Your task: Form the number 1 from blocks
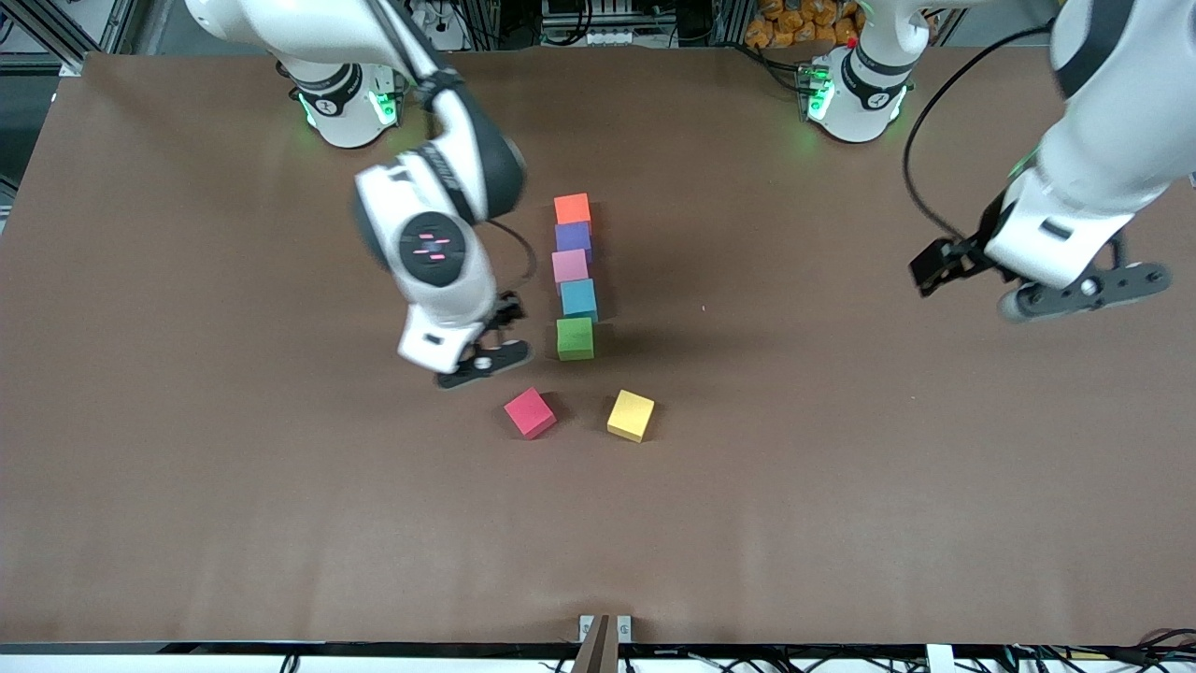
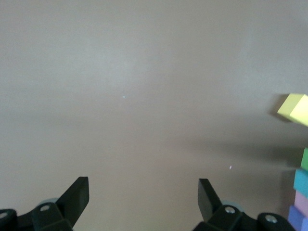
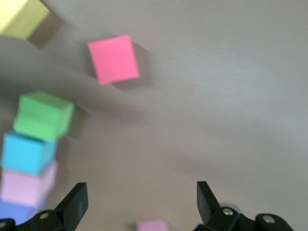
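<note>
Two white Franka arms reach over a wide brown counter (image 1: 187, 449), the largest thing in sight. The right arm bends down near the middle, and its hand (image 1: 486, 360) is well above bare counter just beside the green block, toward the right arm's end; its fingers (image 3: 72, 204) are spread wide and hold nothing. The left arm moves over the left arm's end of the counter, well apart from the blocks, its hand (image 1: 1084, 290) released too, with fingers (image 2: 77, 192) parted over bare surface. Five blocks form a straight touching column in the middle: the orange block (image 1: 572, 208) farthest from the front camera, then the purple block (image 1: 573, 238), the pink block (image 1: 570, 266), the light blue block (image 1: 578, 298) and the green block (image 1: 575, 337) nearest. Nearer the camera than the column lie two loose blocks, each turned askew: the red block (image 1: 530, 412) toward the right arm's end and the yellow block (image 1: 631, 415) toward the left arm's end, near each other but apart. A second pink block (image 3: 153, 225) shows in the right wrist view alone, lying on the counter below that hand.
</note>
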`<state>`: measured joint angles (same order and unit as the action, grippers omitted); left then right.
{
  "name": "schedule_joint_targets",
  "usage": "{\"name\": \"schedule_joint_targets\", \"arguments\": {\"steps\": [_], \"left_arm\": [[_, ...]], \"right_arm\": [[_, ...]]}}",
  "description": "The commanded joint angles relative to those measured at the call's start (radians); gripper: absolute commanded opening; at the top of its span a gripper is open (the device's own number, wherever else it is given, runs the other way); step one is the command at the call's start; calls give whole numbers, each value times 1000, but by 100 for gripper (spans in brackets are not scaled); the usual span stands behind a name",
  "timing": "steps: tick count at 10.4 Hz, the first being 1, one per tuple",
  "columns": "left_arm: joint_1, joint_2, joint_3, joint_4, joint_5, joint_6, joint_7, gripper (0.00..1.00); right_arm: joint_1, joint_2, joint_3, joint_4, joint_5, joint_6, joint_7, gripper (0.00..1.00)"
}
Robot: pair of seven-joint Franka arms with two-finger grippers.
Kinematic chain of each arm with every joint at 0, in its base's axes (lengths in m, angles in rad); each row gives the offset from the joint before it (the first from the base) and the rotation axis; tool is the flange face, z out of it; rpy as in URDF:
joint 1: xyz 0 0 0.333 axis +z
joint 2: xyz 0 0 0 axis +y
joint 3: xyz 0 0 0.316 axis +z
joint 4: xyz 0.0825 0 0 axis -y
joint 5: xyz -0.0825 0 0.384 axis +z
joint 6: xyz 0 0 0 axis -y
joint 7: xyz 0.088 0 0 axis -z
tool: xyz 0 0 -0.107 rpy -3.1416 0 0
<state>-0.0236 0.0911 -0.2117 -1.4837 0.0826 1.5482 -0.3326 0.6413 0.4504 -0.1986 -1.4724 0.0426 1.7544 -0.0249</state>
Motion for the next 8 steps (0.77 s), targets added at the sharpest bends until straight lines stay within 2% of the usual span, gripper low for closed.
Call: {"name": "schedule_joint_targets", "arguments": {"steps": [1, 3, 4, 6, 8], "left_arm": [[2, -76, 47, -35, -32, -36, 139, 100], [17, -103, 54, -26, -50, -57, 155, 100], [30, -117, 52, -23, -60, -71, 156, 100], [33, -117, 54, 12, -93, -77, 155, 100], [33, -113, 55, 14, -100, -79, 165, 100]], "right_arm": [[-119, -192, 28, -49, -27, -113, -2, 100], [-205, -312, 28, -49, -27, -130, 251, 100], [-253, -341, 30, -42, -27, -157, 307, 100], [-355, -371, 31, -19, -13, -208, 323, 100], [-412, -368, 16, 41, -15, -265, 330, 100]]}}
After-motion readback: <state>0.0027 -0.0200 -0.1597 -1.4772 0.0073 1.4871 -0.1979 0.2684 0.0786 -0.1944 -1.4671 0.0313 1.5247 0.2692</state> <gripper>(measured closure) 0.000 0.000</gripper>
